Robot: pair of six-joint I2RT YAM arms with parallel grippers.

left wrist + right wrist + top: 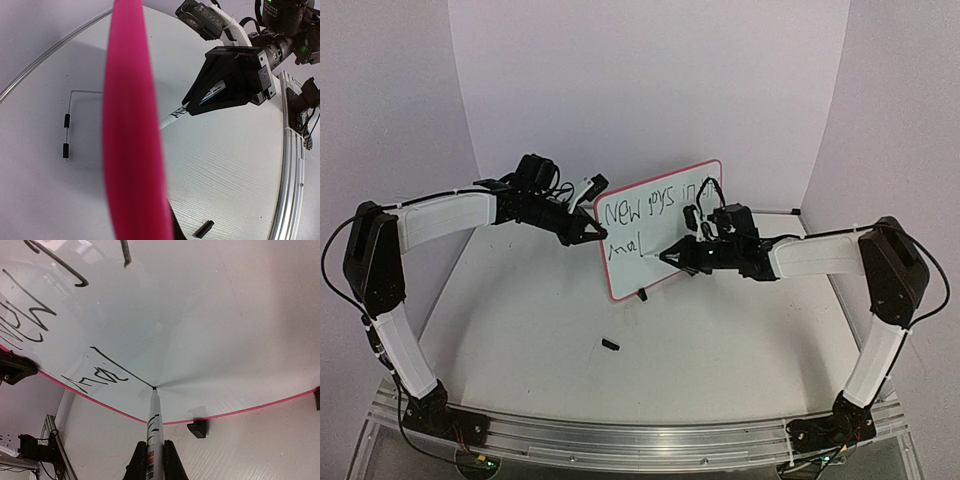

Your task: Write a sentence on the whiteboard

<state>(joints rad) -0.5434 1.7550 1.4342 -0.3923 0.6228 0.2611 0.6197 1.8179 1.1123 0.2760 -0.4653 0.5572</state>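
While the left claw grips the whiteboard, right claw's marker touches it.

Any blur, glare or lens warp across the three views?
Left wrist: whiteboard, edge-on, is a blurred pink band; table edge bows. Right wrist: whiteboard's lower edge curves from lens warp, marker tip sharp, faint sheen top left. Top external: soft, lettering barely legible.

— What lies on the tabletop?
— A small black piece, lying flat toward the near side.
— What else?
— A thin wire frame carrying two black sleeves, and a metal rail along the near edge.
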